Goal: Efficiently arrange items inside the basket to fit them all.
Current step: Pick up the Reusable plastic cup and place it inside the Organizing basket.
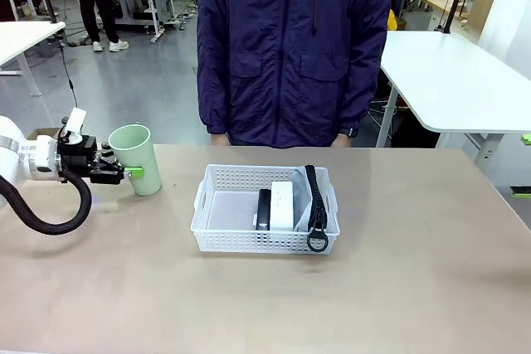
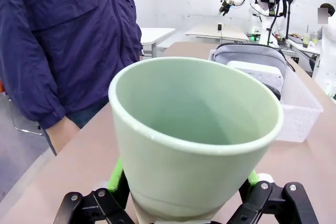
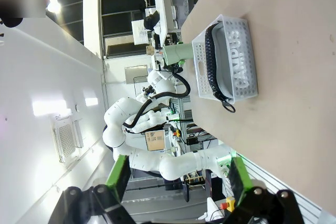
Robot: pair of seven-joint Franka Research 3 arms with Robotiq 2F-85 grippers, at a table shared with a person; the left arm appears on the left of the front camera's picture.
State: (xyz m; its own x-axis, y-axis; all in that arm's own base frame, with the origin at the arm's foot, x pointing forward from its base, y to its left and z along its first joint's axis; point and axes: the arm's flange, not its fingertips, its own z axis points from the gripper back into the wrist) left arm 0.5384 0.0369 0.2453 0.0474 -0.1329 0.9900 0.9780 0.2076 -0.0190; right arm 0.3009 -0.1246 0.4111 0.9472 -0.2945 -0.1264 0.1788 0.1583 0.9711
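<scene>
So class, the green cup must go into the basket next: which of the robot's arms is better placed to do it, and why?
The left. Its gripper is already closed around the pale green cup, left of the basket. The right gripper hangs open, holding nothing, away from the cup.

Bright, even overhead light; soft shadow under the basket (image 1: 264, 209); ceiling glare and edge bending in wrist views.

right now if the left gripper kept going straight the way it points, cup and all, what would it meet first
Probably the white basket. The left gripper points across the table toward it, shut on the pale green cup. The table between them looks bare, so the cup would likely reach the basket's near short end first, though height is hard to judge.
</scene>
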